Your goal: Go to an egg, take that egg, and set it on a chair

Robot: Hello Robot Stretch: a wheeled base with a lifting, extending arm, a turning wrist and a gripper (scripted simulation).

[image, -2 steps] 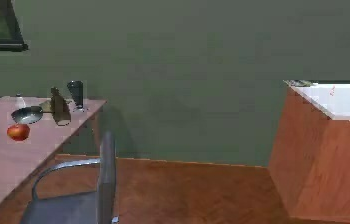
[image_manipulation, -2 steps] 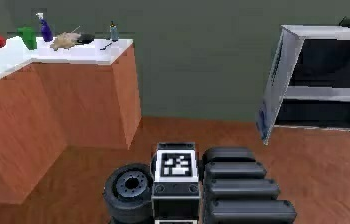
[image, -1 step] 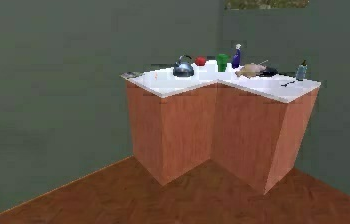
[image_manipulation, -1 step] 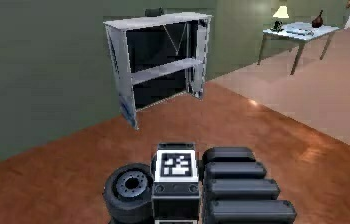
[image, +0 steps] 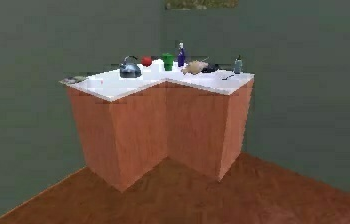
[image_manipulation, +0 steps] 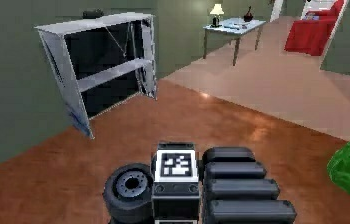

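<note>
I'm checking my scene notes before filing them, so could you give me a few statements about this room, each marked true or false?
1. A grey metal kettle stands on the L-shaped counter with orange-brown wooden cabinets and a white top. True.
2. A small green cup stands on the floor beside that counter. False: it stands on the countertop, beyond the kettle.
3. A grey metal shelf unit stands against the dull green wall. True.
4. The red armchair stands right next to the shelf unit. False: it is far off at the arm side view's upper right, past a small pale table bearing a lamp.
</note>
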